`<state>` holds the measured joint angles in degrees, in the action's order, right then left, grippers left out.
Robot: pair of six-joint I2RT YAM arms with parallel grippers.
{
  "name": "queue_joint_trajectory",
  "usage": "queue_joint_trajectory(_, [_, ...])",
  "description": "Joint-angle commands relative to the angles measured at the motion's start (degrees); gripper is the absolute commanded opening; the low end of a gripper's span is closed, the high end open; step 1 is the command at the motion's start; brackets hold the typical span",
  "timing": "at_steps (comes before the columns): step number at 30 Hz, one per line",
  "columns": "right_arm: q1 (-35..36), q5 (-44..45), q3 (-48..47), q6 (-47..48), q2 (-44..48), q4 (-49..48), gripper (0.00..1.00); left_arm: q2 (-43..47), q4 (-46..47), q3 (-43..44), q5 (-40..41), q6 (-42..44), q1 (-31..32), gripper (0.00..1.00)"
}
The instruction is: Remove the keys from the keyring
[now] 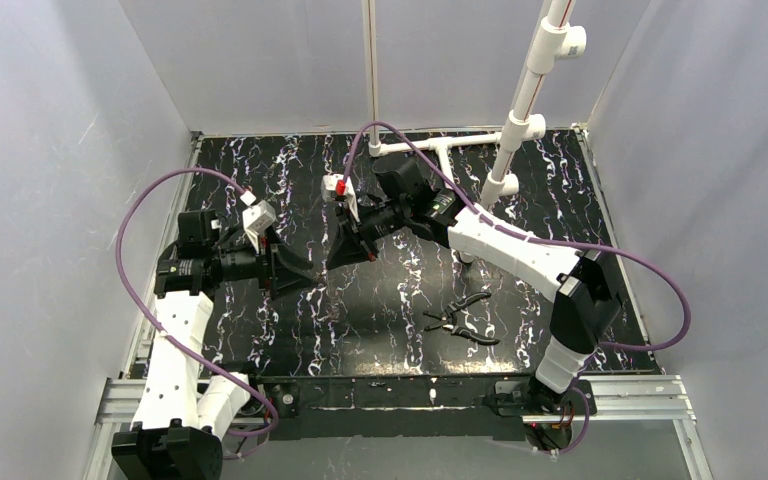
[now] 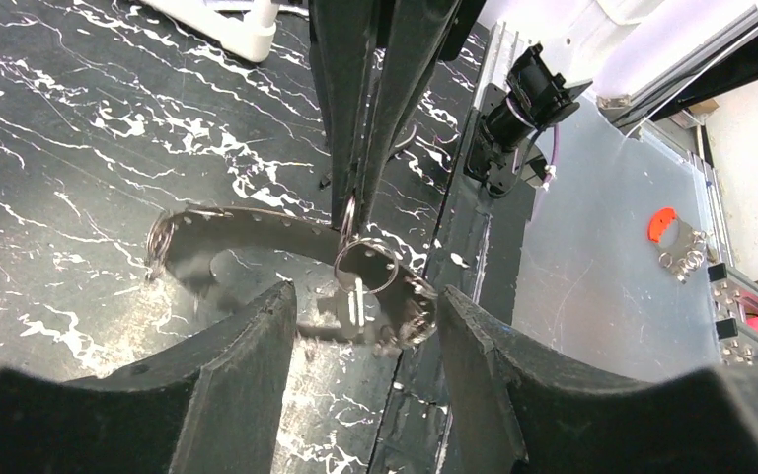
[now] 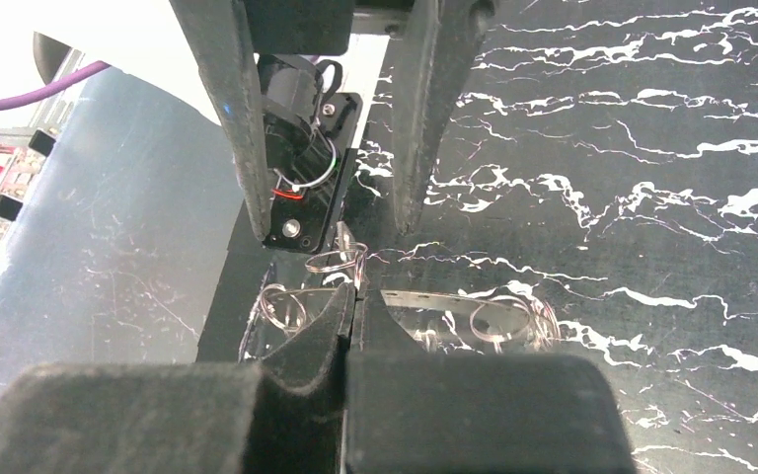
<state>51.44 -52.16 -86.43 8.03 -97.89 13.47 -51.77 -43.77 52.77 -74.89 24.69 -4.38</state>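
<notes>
Above table [image 1: 390, 325], R pincer [image 3: 355, 304] clamped shut on keyring [image 2: 257, 225]; L pincer [image 2: 365, 296] half open, flanking it.

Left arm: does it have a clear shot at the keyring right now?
Probably yes. The left gripper is open with the keyring right between its fingers; only the right gripper, shut on it from the opposite side, crowds it.

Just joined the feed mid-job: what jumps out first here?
Mid-table, the right gripper is shut on the silvery keyring, holding it above the black marbled table. The left gripper faces it, open, jaws either side. Black-handled pliers lie near the right arm.
</notes>
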Motion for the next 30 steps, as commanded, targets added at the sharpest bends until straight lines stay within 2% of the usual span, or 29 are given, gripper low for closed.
queue_joint_trajectory(1, [0.15,-2.59,-0.58,-2.59,3.01,-4.51,0.01,0.55,0.38,-1.95,-2.21,1.98,-0.30,0.54])
queue_joint_trajectory(6, [0.15,-4.13,-0.49,-4.61,2.99,-6.08,0.01,1.47,0.60,-3.41,-3.24,3.62,-0.36,0.52])
queue_joint_trajectory(9, [0.21,-4.66,-0.57,-5.49,2.72,-6.81,0.01,1.40,1.70,-3.79,-3.76,3.21,-0.33,0.46])
queue_joint_trajectory(12, [0.24,-4.96,-0.58,-6.14,2.70,-7.42,0.01,1.48,2.17,-3.99,-3.68,3.25,-0.28,0.35])
queue_joint_trajectory(19, [0.24,-5.18,-0.66,-7.55,2.30,-8.82,0.01,1.65,2.33,-4.60,-4.98,3.44,-0.35,0.01])
queue_joint_trajectory(30, [0.24,-5.70,-0.84,-11.03,1.50,-12.06,0.01,1.53,2.42,-5.96,-3.89,3.37,-0.26,0.00])
